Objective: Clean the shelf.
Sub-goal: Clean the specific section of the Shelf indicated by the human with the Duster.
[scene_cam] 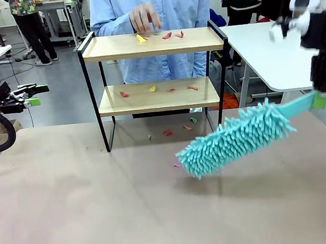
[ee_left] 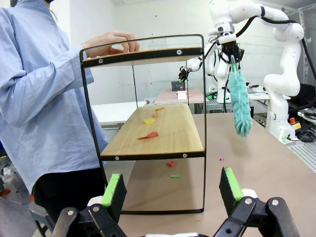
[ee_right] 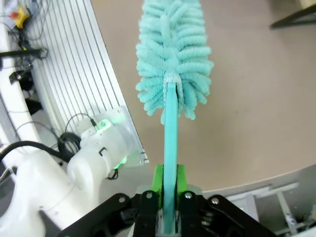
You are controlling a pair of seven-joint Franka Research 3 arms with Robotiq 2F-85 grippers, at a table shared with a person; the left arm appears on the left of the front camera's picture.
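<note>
At the far middle of the tabletop (scene_cam: 73,214) stands the shelf (scene_cam: 143,103), right in front of a person whose hand (scene_cam: 144,18) is over its top board. Coloured scraps (scene_cam: 142,39) lie on both boards and beneath. Right claw (scene_cam: 321,101) is clamped on the handle of a teal duster (scene_cam: 236,140), whose head hangs front-right of the shelf, apart from it. Left claw (scene_cam: 35,95) is spread wide and empty.

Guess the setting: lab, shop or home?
Likely a robotics lab: the right gripper holds a duster, a staged shelf carries coloured scraps, and white tables stand behind.
</note>
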